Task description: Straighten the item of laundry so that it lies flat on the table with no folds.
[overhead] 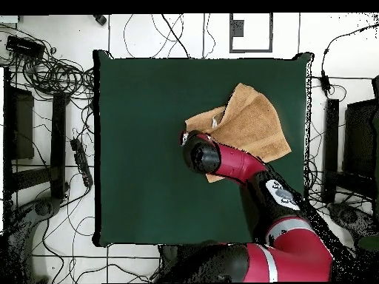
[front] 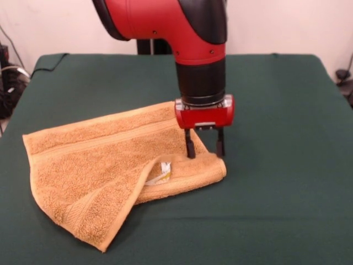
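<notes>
The orange-tan towel [front: 105,160] lies on the dark green table [front: 287,165], left of centre in the front view. Its near right part is folded over on itself, and a small white label [front: 162,173] shows at the edge of the fold. My gripper [front: 204,155] points straight down over the towel's right corner. It is open, with one fingertip [front: 190,153] down on the cloth and the other at the towel's edge. In the overhead view the towel [overhead: 252,122] lies at the upper right of the table [overhead: 141,148], and the arm [overhead: 222,161] hides the gripper.
Cables and black equipment [overhead: 44,74] lie on the floor around the table in the overhead view. Cables [front: 8,77] also show at the left edge of the front view. The table runs on below the towel's folded corner.
</notes>
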`<action>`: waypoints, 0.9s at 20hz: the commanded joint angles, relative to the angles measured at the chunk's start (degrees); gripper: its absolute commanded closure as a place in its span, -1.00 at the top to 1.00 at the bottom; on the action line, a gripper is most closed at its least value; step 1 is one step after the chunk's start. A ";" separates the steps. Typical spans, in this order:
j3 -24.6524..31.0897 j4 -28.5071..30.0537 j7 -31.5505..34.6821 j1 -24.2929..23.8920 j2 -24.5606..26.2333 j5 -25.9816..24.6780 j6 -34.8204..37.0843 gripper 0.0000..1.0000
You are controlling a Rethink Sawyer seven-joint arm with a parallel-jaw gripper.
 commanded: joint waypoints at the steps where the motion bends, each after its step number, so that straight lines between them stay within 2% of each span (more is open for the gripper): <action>1: 9.35 -4.84 4.04 2.35 2.92 0.02 3.76 1.00; 18: 12.43 -6.18 3.88 0.94 4.35 -0.50 3.66 1.00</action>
